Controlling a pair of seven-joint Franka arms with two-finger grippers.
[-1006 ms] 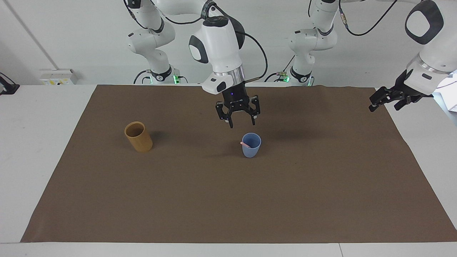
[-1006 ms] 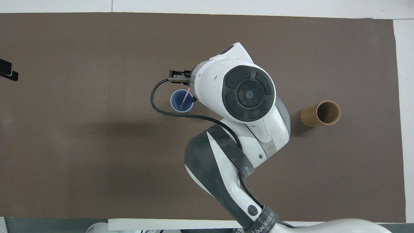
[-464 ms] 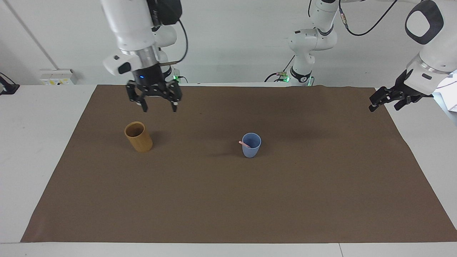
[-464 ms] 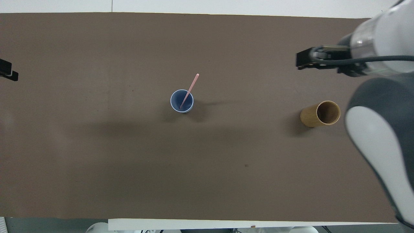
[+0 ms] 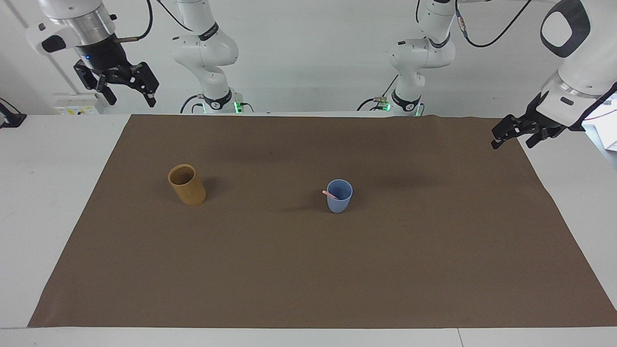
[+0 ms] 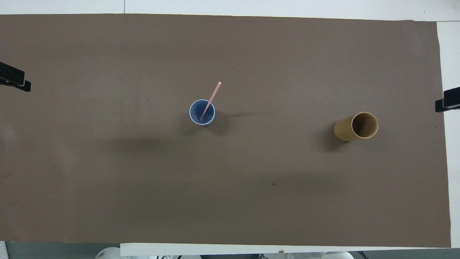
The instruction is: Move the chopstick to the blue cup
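From the facing camera I see the small light-blue plastic cup standing mid-mat on the bench, one thin pale-pink chopstick leaning inside it. The right gripper hangs released, above the bench's edge past the mat corner. The left gripper hovers over the mat's edge; it is open.

Overhead, bare brown mat surrounds the cup; the tan cylindrical cup stands well apart, toward the right arm's end.

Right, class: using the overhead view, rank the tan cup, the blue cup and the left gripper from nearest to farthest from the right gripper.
1. tan cup, toward the right arm's end of the table, closest to the right gripper.
2. blue cup, mid-mat, with the chopstick standing in it.
3. left gripper, at the left arm's end of the mat.
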